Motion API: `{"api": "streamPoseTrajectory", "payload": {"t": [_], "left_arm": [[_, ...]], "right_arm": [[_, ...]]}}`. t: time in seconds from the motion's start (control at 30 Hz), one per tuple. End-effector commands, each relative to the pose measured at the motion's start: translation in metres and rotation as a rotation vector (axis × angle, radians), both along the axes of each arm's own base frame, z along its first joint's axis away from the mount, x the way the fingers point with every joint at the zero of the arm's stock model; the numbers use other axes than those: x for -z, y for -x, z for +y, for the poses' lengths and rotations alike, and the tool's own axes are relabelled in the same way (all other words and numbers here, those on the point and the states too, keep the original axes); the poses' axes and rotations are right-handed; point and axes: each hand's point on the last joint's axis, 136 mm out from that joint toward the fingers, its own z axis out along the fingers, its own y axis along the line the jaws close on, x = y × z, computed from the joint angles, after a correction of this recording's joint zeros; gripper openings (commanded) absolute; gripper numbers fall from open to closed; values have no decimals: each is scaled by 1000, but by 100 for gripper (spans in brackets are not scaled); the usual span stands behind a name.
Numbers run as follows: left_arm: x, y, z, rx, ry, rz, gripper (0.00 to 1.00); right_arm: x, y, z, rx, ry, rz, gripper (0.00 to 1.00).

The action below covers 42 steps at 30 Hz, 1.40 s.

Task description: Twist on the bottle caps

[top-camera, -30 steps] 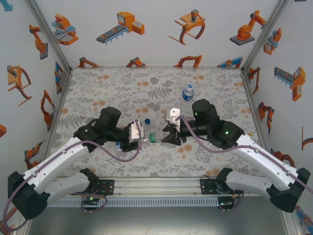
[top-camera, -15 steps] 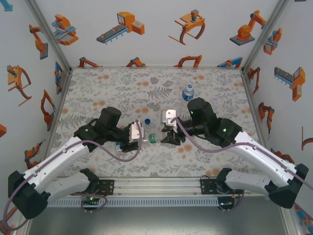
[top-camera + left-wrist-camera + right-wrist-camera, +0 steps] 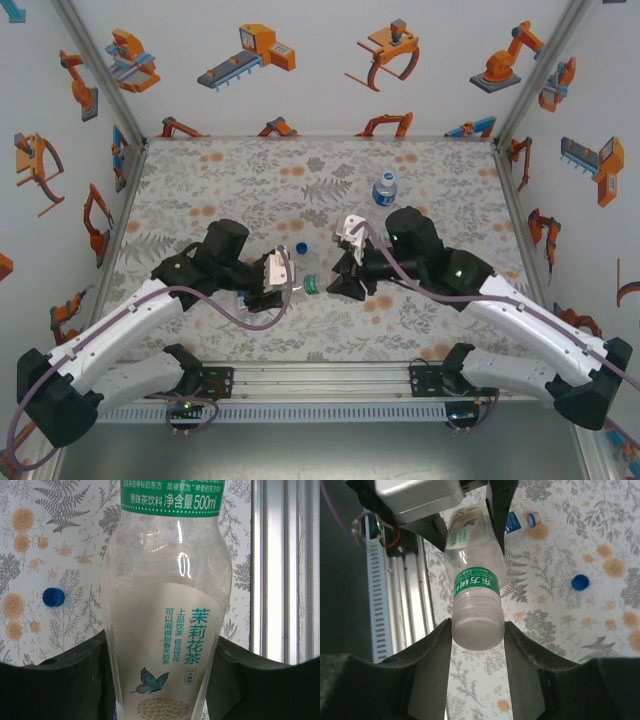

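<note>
We see the left end effector [image 3: 160,652] clamped on the wide pale-label bottle [image 3: 165,580] held sideways over the bench [image 3: 200,180], right end effector [image 3: 477,627] gripping the white cap [image 3: 476,615] on its neck, blue cap [image 3: 580,582] loose nearby.

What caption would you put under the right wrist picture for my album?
Right fingers pinch the white cap on the green-banded bottle, a blue cap lying loose beyond.

The top camera hung high behind the arms [image 3: 120,328], looking down toward twelve o'clock over the whole table [image 3: 200,175]. The left wrist camera faced three o'clock, the right nine o'clock, both hard against the wide bottle [image 3: 165,630]; all three shared the blue cap [image 3: 53,597].
</note>
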Motion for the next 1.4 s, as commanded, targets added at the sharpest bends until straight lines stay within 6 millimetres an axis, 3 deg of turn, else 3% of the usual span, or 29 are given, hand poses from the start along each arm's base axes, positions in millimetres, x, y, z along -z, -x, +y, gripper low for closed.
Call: {"api": "streamPoseTrajectory", "payload": {"t": [0.0,0.17,0.5,0.6,0.7,0.8,0.9,0.97,1.2,1.37], "left_arm": [[-32,1,-11,51,103,-63,0],[-36,1,-10,49,118,-80,0],[-37,1,-11,48,127,-87,0],[-38,1,-11,46,129,-87,0],[-37,1,-10,43,129,-86,0],[-38,0,-10,41,128,-90,0],[-37,0,-11,44,127,-87,0],[-37,0,-10,44,128,-86,0],[-36,0,-11,45,125,-83,0],[-35,0,-11,46,124,-80,0]], "right_arm": [[0,-14,-1,188,-93,201,0],[7,-29,-9,410,-229,479,0],[66,-45,-23,836,-377,1206,2],[85,-43,-25,914,-394,1362,8],[83,-45,-20,892,-444,1401,17],[72,-47,-25,885,-445,1323,35],[52,-52,-36,864,-413,1146,59],[37,-54,-43,831,-386,1036,68],[-16,-63,-70,740,-324,637,76],[-57,-47,-52,427,-300,214,68]]}}
